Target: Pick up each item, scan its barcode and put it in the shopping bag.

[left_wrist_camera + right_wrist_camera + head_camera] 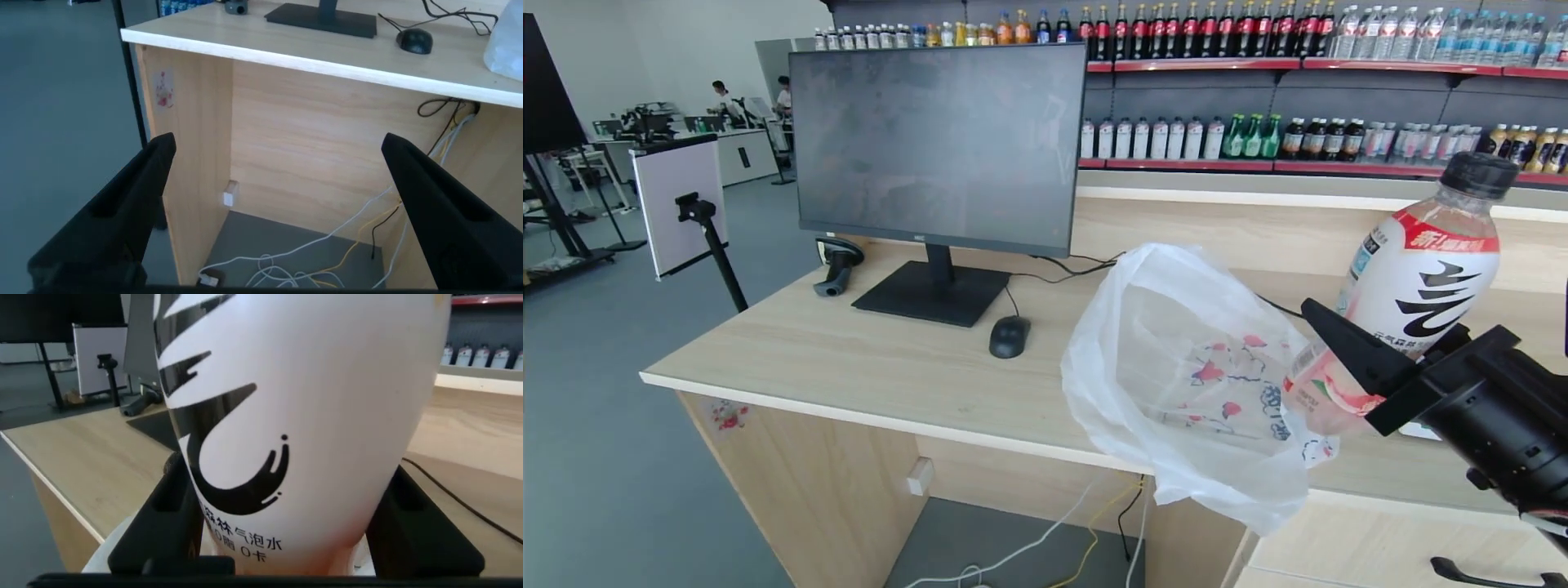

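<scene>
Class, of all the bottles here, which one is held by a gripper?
The black-capped bottle in the right gripper, beside the shopping bag; all others stand on the shelves.

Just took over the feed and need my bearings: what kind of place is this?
Probably a shop checkout, perhaps a mock-up: shelves of bottled drinks behind a wooden counter carrying a monitor, a handheld barcode scanner and a shopping bag. The right gripper holds a bottle.

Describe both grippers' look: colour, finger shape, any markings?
Both are matte black. The left gripper has two broad, flat fingers tapering to blunt tips. The right gripper has angular wedge fingers on a blocky black wrist housing. No markings seen on either.
</scene>
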You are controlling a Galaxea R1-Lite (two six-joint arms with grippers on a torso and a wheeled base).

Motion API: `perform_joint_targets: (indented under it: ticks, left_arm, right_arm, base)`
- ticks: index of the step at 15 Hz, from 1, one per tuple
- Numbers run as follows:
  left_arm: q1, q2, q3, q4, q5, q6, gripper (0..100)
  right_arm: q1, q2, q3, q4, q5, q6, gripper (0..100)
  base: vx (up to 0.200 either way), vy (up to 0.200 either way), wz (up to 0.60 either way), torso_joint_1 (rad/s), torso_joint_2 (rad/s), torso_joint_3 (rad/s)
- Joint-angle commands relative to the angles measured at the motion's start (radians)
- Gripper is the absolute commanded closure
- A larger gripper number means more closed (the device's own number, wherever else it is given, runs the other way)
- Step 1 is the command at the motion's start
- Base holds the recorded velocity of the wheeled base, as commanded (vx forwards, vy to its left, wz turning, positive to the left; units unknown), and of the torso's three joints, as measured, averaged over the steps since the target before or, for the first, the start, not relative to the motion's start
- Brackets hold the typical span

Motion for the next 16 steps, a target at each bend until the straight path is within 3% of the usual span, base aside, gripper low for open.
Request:
perform_joint_targets:
  ticks: [1, 7, 16]
  left_arm:
    - [0.000, 0.000, 0.000, -0.001, 0.000, 0.000, 0]
    - [0.000, 0.000, 0.000, -0.001, 0.000, 0.000, 0]
    - [0.000, 0.000, 0.000, -0.001, 0.002, -0.002, 0]
  right_arm:
    - [0.000, -0.001, -0.002, -0.002, 0.000, -0.003, 100]
    - [0.000, 0.024, -0.036, -0.002, 0.003, 0.004, 100]
    - [0.001, 0.242, -0.237, -0.002, 0.038, 0.000, 100]
  base:
    - [0.000, 0.000, 0.60, 0.002, 0.00, 0.002]
    - [0.000, 0.000, 0.00, 0.000, 0.00, 0.000]
    - [0.000, 0.000, 0.00, 0.000, 0.00, 0.000]
